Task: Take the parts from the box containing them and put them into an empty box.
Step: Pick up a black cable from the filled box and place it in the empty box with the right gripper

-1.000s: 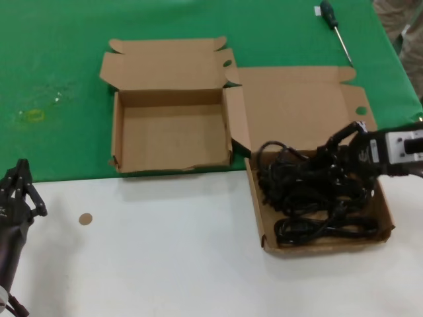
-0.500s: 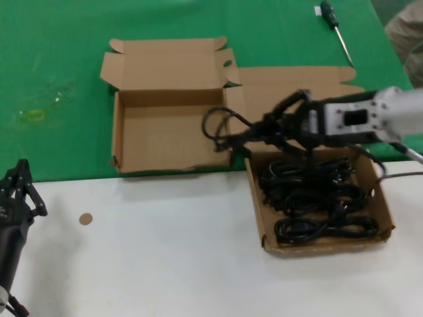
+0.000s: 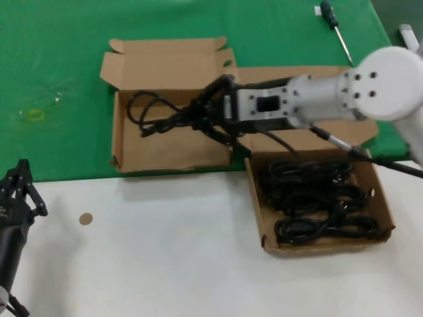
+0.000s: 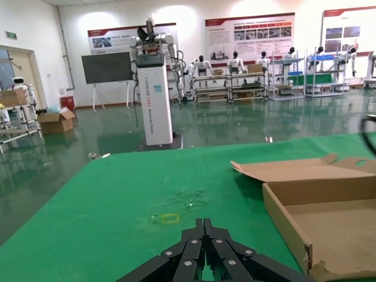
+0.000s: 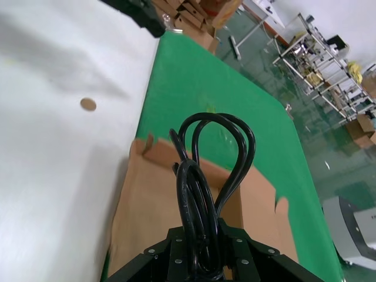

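Hanging over the smaller cardboard box (image 3: 170, 129), a black power cord (image 3: 153, 113) is being held in the air by the right hand (image 3: 198, 119), whose fingers are closing around one end of the bundle while the looped end is pointing toward the box's far left corner. In the right wrist view the cord (image 5: 202, 176) is running out from between the fingers, its loops spreading above the brown floor of the smaller box (image 5: 176, 200). That box is lying open on the green cloth (image 3: 59, 79), its narrow lid folded back away from the robot and its near wall sitting at the edge of the white surface (image 3: 165, 251).

Just to its right, touching at the corner, the wider box (image 3: 317, 198) is lying open with its broad lid flat behind it; the remaining cords (image 3: 317, 201) are filling its tray in dark coils. The right arm is reaching across that lid.

At the lower left of the head view the left hand (image 3: 18, 188) is waiting above the white surface with its fingers drawn together. A small brown disc (image 3: 85, 218) is lying on the white surface near it, and a screwdriver (image 3: 334, 26) is lying on the cloth beyond the boxes.
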`<state>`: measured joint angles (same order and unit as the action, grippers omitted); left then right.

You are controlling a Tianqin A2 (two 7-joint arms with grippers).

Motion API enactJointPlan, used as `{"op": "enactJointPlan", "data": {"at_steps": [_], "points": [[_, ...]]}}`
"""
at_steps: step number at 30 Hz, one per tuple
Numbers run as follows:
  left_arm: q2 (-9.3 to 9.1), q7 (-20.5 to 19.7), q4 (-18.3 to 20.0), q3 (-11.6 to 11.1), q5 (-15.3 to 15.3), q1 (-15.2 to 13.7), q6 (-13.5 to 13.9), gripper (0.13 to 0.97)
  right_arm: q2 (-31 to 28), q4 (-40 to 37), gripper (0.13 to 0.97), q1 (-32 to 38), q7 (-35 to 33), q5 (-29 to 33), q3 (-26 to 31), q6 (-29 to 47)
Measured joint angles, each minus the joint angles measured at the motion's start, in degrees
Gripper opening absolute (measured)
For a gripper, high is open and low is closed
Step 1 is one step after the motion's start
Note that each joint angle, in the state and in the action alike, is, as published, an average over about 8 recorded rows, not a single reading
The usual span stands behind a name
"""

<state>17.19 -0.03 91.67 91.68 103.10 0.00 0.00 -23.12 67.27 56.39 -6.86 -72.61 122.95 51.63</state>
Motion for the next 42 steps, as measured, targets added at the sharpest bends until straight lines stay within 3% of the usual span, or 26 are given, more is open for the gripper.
{"op": "enactJointPlan", "data": {"at_steps": [18, 42], "points": [[0.00, 0.00, 0.00, 0.00, 0.00, 0.00, 0.00, 0.152, 11.79, -16.43, 0.227, 4.40, -5.39, 0.49, 2.00, -6.32], [0.00, 0.01, 0.00, 0.00, 0.01, 0.00, 0.00, 0.152, 17.55, -37.09, 0.227, 10.23, -19.36, -4.30, -0.60, -10.64]]}}
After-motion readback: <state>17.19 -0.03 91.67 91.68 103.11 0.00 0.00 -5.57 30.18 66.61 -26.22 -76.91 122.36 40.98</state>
